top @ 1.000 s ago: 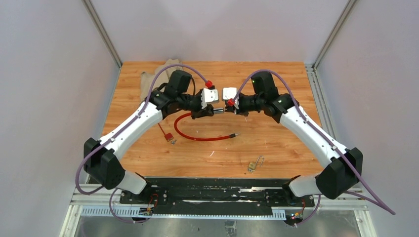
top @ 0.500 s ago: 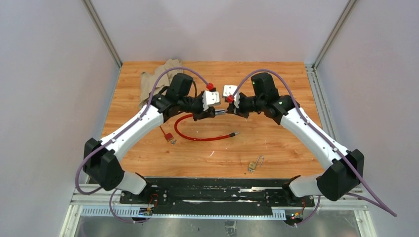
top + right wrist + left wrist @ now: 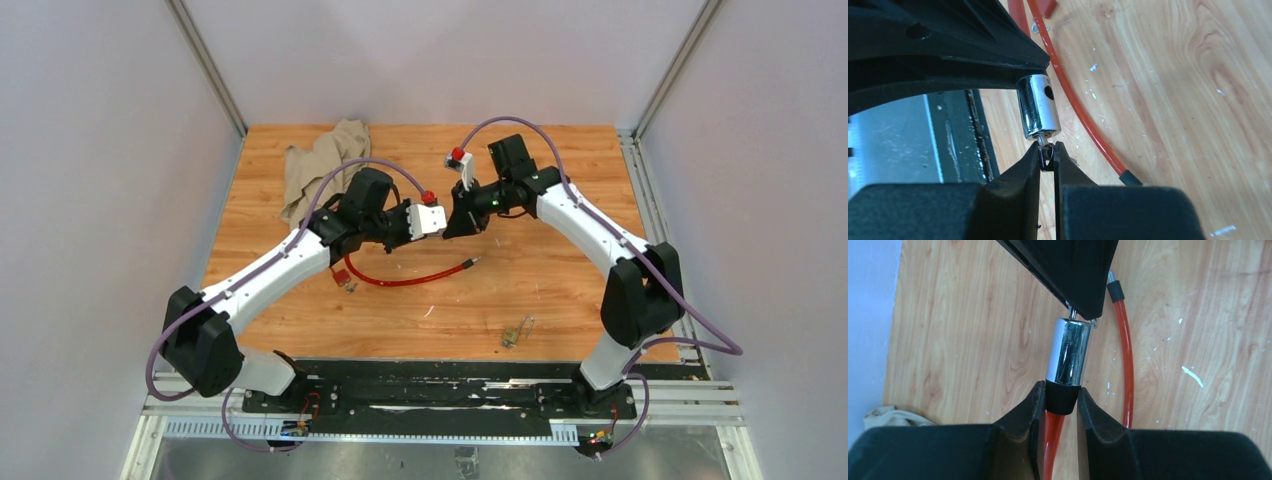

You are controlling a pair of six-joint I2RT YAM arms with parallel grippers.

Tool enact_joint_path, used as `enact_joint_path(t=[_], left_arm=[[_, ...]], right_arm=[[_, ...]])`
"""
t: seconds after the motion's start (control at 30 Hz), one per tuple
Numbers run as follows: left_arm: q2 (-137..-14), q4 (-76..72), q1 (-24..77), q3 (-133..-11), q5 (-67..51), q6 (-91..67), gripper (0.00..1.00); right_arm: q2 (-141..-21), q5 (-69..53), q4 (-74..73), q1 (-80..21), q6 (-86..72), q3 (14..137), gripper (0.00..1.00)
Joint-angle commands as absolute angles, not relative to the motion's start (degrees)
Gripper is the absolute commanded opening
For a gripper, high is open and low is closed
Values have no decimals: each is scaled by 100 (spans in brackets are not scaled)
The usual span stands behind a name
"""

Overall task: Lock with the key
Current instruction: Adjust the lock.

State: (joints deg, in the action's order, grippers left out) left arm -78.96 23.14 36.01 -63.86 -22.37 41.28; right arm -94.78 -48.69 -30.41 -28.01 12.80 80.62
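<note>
Left gripper [image 3: 1060,392] clamps the black collar of the chrome lock [image 3: 1068,347] on the red cable [image 3: 1124,370], holding it above the table [image 3: 560,290]. Right gripper [image 3: 1048,150] pinches the key [image 3: 1044,141], whose tip sits in the lock's end face. The cable's free end [image 3: 470,266] lies on the wood, apart from the lock.

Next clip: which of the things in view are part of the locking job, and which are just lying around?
In the job:
key, at the end of the chrome barrel
red cable, joined to that barrel

Lying about:
brass padlock
red tag loop
cloth
</note>
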Motion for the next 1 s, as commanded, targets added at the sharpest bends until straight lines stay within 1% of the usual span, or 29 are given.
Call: enact_joint_path(t=[0.0, 0.03, 0.1, 0.17, 0.2, 0.33, 0.43, 0.57, 0.83, 0.87, 0.97], left_arm=[[-7743, 1365, 3746, -6429, -1899, 4279, 0], [-7743, 1421, 3749, -6440, -1929, 4270, 0], [-7743, 1502, 3731, -6436, -2026, 4254, 0], [-7759, 1599, 3708, -6458, -2185, 4235, 0], [-7779, 1649, 3682, -6478, -2302, 4187, 0], [-7870, 1798, 3513, -6632, -2837, 3916, 0], [-7924, 1855, 3372, -6728, -3276, 3789, 0], [-8074, 2227, 3331, -7007, -3722, 3848, 0], [-8133, 2399, 3331, -7104, -4210, 3810, 0], [-8138, 2410, 3331, -7110, -4231, 3806, 0], [-8139, 2417, 3331, -7106, -4282, 3797, 0]], right_arm=[[-9710, -6201, -3305, -2768, 350, 8375, 1], [-9636, -6038, -3320, -2769, 567, 8362, 2], [-9364, -5602, -3328, -2764, 1138, 8270, 15], [-9010, -5084, -3331, -2761, 1701, 8172, 39], [-8850, -4888, -3331, -2748, 1923, 8120, 46], [-8192, -4594, -3408, -2658, 2772, 7885, 53], [-7819, -4388, -3517, -2646, 3397, 7696, 52], [-7479, -4198, -3320, -2654, 3984, 7404, 43], [-7814, -4332, -3229, -2654, 3918, 7616, 43], [-7837, -4339, -3219, -2659, 3920, 7618, 41], [-7857, -4365, -3182, -2654, 3928, 7577, 26]])
